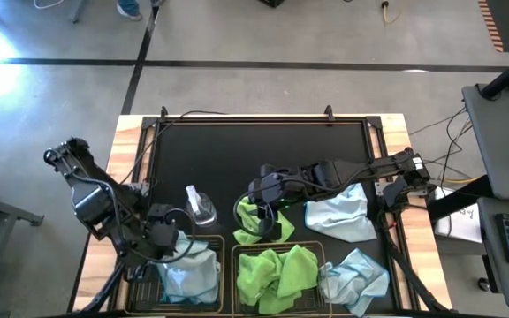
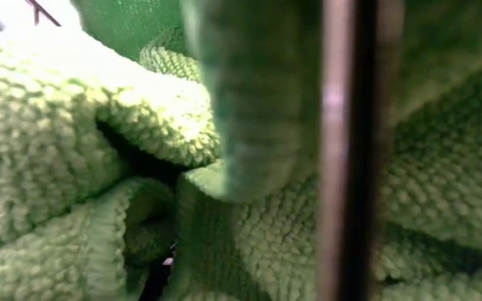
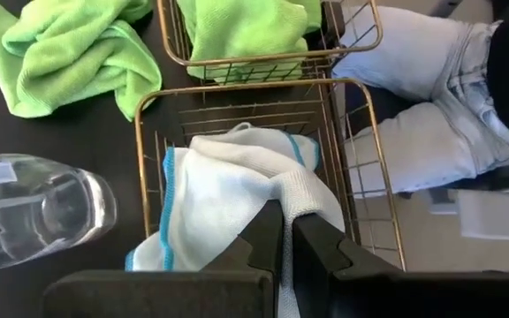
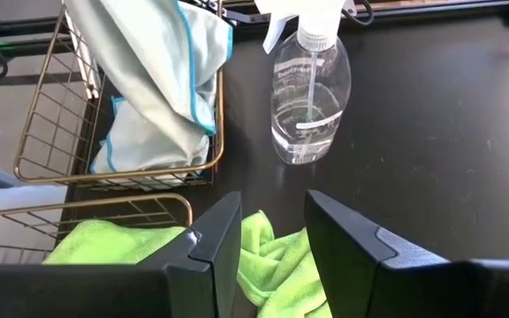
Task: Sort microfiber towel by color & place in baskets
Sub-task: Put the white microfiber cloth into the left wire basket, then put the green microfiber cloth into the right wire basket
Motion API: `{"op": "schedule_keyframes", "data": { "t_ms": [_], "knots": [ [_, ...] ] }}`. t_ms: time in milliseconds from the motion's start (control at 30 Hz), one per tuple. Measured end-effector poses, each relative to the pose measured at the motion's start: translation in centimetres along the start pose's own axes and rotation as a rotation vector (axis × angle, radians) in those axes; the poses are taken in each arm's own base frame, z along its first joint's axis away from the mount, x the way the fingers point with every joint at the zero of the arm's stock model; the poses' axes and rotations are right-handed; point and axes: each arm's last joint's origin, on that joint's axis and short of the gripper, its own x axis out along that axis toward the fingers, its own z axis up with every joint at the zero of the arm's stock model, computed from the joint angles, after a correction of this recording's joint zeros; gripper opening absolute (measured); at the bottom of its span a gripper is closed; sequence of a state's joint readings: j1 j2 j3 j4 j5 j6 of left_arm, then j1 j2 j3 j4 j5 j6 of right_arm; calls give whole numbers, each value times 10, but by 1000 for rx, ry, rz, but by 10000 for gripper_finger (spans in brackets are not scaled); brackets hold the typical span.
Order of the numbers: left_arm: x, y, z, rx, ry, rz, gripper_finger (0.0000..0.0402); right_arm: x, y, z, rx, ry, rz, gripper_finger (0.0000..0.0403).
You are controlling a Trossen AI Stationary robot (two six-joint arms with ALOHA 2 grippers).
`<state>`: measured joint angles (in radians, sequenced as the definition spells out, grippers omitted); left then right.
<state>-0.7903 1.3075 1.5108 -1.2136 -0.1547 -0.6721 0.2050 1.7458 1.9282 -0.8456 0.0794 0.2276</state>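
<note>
Left claw (image 1: 168,240) sits at lower left of the high view, over the left basket (image 1: 145,281), fingers pinched together on a pale blue towel (image 3: 228,208); the cloth is bunched in that basket with an edge pulled up between the pads. Judged: drop-off in progress, release not yet done.

Right claw (image 1: 263,205) is mid-frame in the high view, fingers (image 4: 210,243) apart, nothing between them, hovering over a loose green towel (image 1: 259,221) lying on the table just above the middle basket (image 1: 234,265). Likely the next pick.

Progress: middle basket already holds green towels (image 1: 281,274); left basket holds blue only. So sorting by color looks correct so far. Left to do: the loose green one, a blue towel (image 1: 338,214) spread at right of the mat under the right arm, and another blue towel (image 1: 356,276) crumpled at lower right beside the middle basket, outside it. Roughly half done, as a guess.

Clear spray bottle (image 1: 200,206) stands on the mat between the two claws, near the left basket; not part of the sort, could get bumped.

Surface: black mat (image 1: 237,150) on a wood table (image 1: 126,141), upper half bare. Low view is blocked by green cloth and a basket wire. Room: grey floor with dark lines, a desk with a keyboard at right edge. Left wrist view shows a person's legs in jeans (image 3: 414,106) past the baskets.
</note>
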Motion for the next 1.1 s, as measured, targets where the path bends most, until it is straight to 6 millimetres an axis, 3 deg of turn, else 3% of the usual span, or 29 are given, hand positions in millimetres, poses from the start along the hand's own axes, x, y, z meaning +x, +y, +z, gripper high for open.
{"op": "schedule_keyframes", "data": {
  "t_ms": [300,467,667,867,1100],
  "knots": [
    [14,6,11,-77,-104,196,0,0,-2,-7,-1,70,-16,120],
    [25,3,13,-188,-55,173,13,-1,-3,-12,-1,124,-29,119],
    [31,0,13,-310,5,128,59,-1,-3,-14,-4,148,-34,125],
    [32,1,13,-303,-11,146,97,-1,-3,-14,-15,148,-34,121],
    [26,-3,23,-256,-115,136,103,-2,-3,-12,-20,135,-30,111]
  ]
}}
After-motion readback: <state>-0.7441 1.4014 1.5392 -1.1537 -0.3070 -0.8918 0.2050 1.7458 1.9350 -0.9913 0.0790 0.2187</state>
